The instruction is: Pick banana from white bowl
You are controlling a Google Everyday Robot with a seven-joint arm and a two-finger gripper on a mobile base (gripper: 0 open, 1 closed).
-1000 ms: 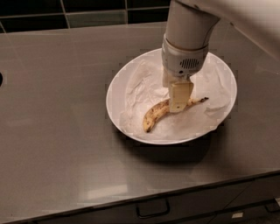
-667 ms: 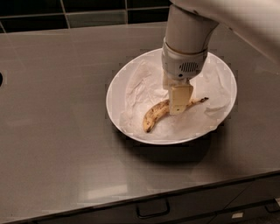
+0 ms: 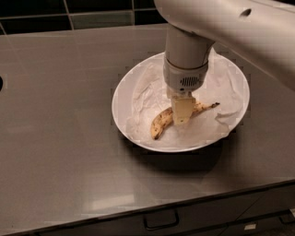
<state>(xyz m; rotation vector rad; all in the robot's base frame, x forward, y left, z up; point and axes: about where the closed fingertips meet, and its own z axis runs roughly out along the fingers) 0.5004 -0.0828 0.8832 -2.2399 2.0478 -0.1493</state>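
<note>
The banana (image 3: 161,123), yellow with brown speckles, lies in the white bowl (image 3: 124,92) on crumpled white paper, its dark stem pointing right. My gripper (image 3: 183,112) comes straight down from the arm above and sits over the banana's middle, covering it. The banana's left end and its stem show on either side of the gripper. The banana rests on the paper.
The bowl stands on a grey-brown countertop (image 3: 64,138). The counter's front edge with a drawer handle (image 3: 160,221) runs along the bottom. A dark tiled wall (image 3: 69,9) is at the back. The thick white arm (image 3: 239,32) crosses the upper right.
My gripper has come down a little and slightly left onto the banana's middle. The banana and the bowl have not moved.
</note>
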